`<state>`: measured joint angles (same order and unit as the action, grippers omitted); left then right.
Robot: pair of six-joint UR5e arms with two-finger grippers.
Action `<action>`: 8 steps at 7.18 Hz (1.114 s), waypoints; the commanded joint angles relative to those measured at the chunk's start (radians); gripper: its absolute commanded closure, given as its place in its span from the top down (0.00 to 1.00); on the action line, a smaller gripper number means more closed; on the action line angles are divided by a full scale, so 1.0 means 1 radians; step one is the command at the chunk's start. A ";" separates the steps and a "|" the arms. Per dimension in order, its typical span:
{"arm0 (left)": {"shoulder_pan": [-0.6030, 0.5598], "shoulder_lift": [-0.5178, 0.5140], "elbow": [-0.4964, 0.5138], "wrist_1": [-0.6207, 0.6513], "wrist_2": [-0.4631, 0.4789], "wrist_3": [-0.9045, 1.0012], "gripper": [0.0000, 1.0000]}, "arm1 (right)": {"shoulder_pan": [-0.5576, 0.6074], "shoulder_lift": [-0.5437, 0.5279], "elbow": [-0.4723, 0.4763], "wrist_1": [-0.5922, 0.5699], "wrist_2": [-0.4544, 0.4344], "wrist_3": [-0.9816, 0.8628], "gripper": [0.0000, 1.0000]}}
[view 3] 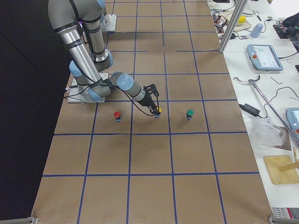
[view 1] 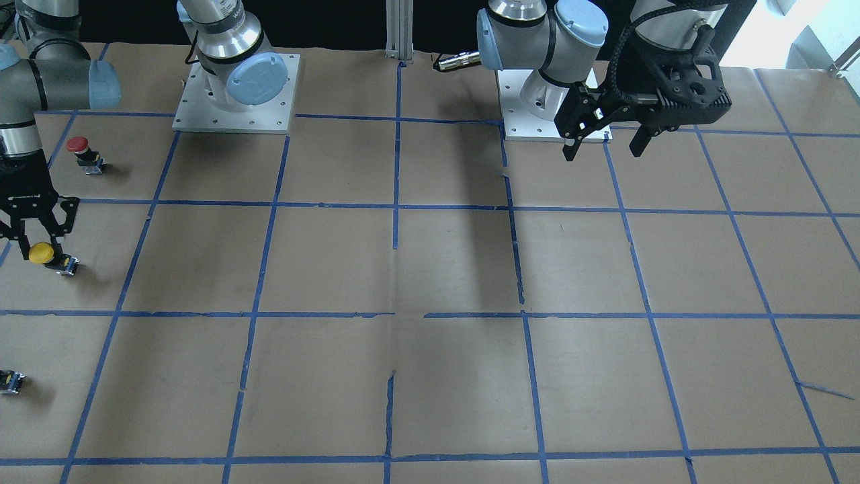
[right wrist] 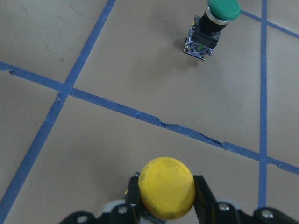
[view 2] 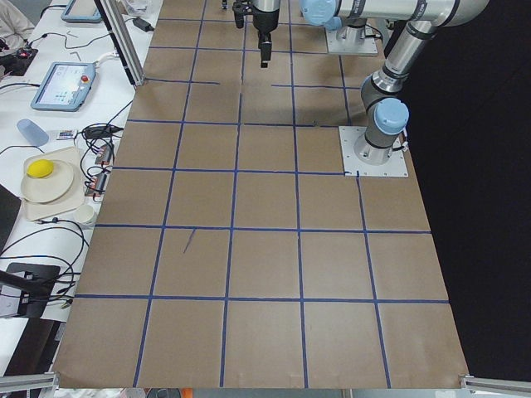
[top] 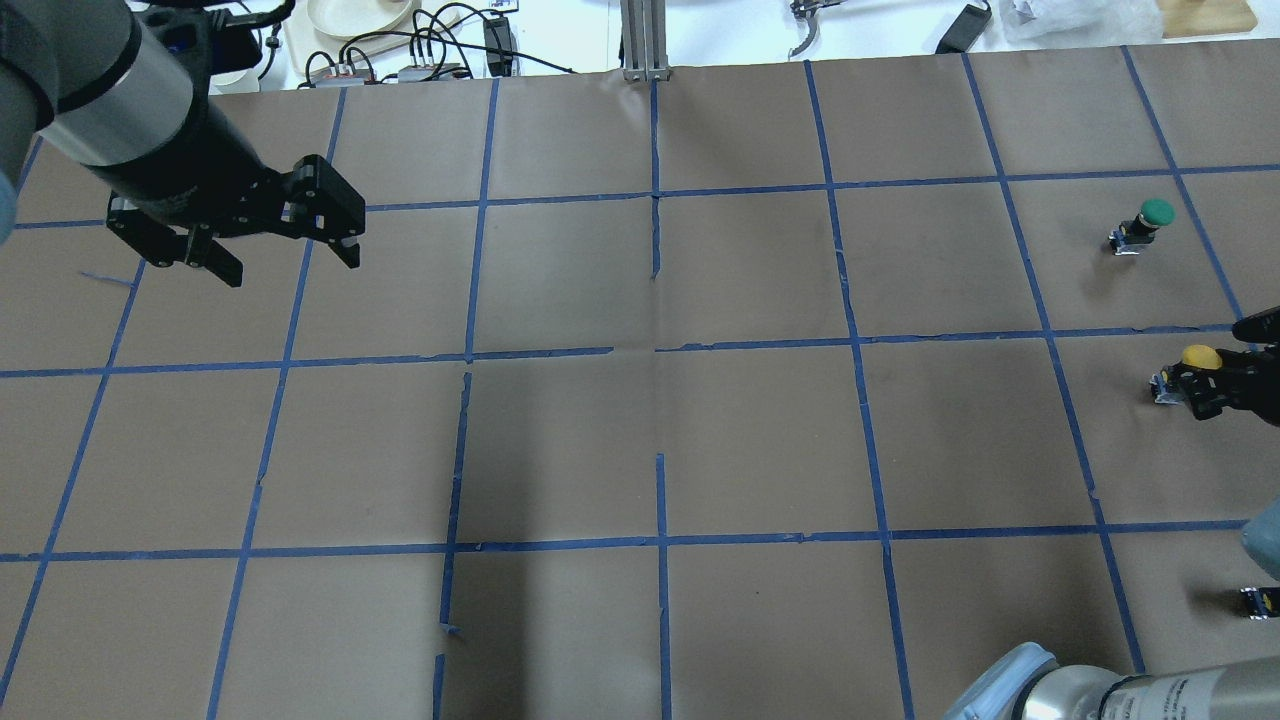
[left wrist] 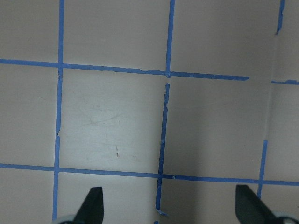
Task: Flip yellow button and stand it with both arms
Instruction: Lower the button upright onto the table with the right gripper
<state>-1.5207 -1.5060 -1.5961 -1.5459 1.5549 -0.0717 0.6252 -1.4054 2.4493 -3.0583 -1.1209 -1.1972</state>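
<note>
Since the right end effector (right wrist: pixel 167 207) pinches the yellow button (right wrist: pixel 167 192) under its cap by the bench's (view 1: pixel 430 269) right edge | left end effector (view 1: pixel 603 153) spread wide, holding nothing | open the right end effector, let the button go, bring both close.

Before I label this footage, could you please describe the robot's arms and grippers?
Both the left arm and right arm are silver-grey tubes with light blue joint caps. The left gripper and right gripper are black, two-fingered, with open-frame linkages. A black ribbed cable runs along the left wrist.
</note>
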 commanded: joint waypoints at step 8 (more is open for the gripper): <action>-0.045 -0.046 0.048 0.024 0.005 0.000 1.00 | -0.035 -0.010 0.004 -0.011 -0.019 0.048 0.99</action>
<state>-1.5677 -1.5577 -1.5431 -1.5253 1.5562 -0.0723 0.5892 -1.4086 2.4565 -3.0719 -1.1249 -1.2190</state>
